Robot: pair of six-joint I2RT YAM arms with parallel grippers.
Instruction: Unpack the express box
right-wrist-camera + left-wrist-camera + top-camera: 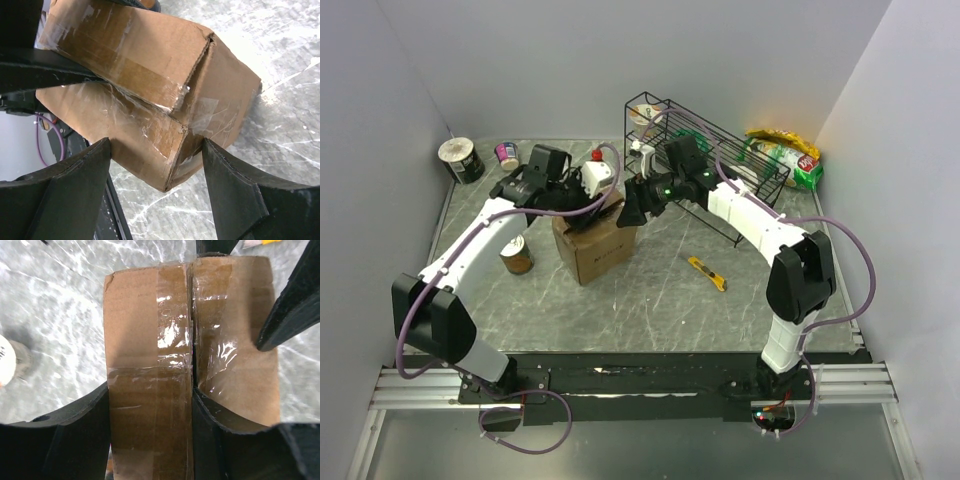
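Left hand (150,395): down on the top of the express box (145,330); we see one finger (75,435) against the box's outer side and the other in the slit between the two top flaps, with one flap filling the gap; whether it pinches or only touches we cannot tell
Right hand (156,142): jaws closed on one end of the box, gripping it
Surface (650,310): grey and marbled, carrying all that we list
Utility knife (707,273): yellow, lying flat to the right of the box, well apart from it
Can (517,256): upright, near the box on its left
Express box: near the middle of the surface, upright, between the two hands; clear tape shines over its brown flaps, and the seam shows as a dark slit
Wire rack (665,103): black, behind the right arm
Snack bags (782,155): yellow and green, beyond the rack at the far right
Far left corner: a dark can with a pale top (461,158) and a small purple can (507,154) near it
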